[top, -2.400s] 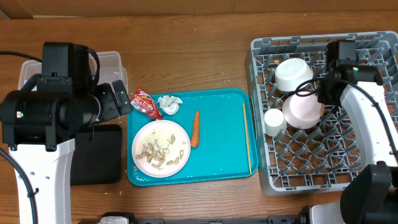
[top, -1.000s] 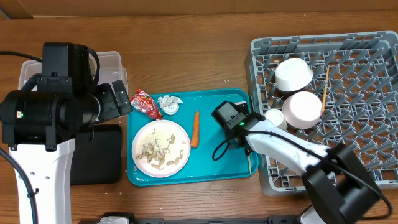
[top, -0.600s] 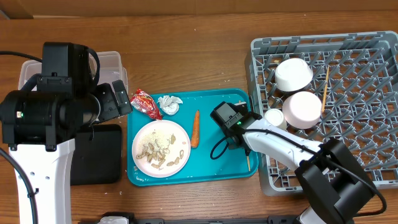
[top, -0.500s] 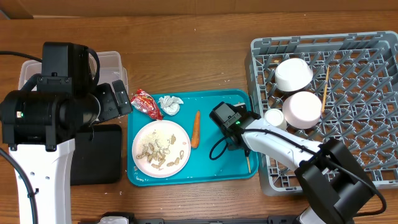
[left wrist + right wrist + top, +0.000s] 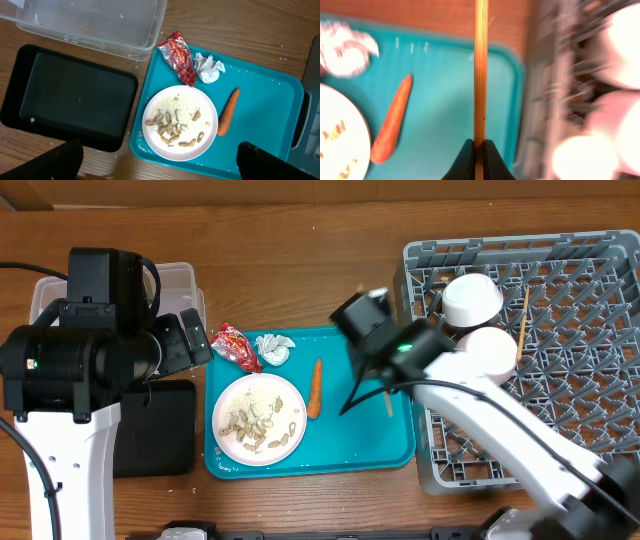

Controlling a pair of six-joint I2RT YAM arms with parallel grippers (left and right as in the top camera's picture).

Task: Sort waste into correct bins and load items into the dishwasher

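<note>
The right pincer (image 5: 480, 148) has risen off the right-hand strip of the teal tray (image 5: 340, 445), where it sat low half a second ago, and the chopstick (image 5: 480, 75) has come up with it. Its fingers are pressed together on the stick's middle. Underneath is a brown wooden table (image 5: 300, 270); nothing more of the room shows. The chopstick's long axis runs straight out ahead of the fingertips, up the middle of the wrist view. The carrot (image 5: 392, 125) and white tissue (image 5: 345, 50) lie left of the pincer, and the grey dish rack (image 5: 580, 310) with two white bowls (image 5: 472, 298) lies right of it. A second chopstick (image 5: 521, 320) rests in the rack beyond the bowls. The left pincer (image 5: 159, 159) hangs with its fingers wide apart over the plate (image 5: 180, 122) of scraps, with the clear tub (image 5: 90, 20) and black tray (image 5: 65, 95) to its left.
</note>
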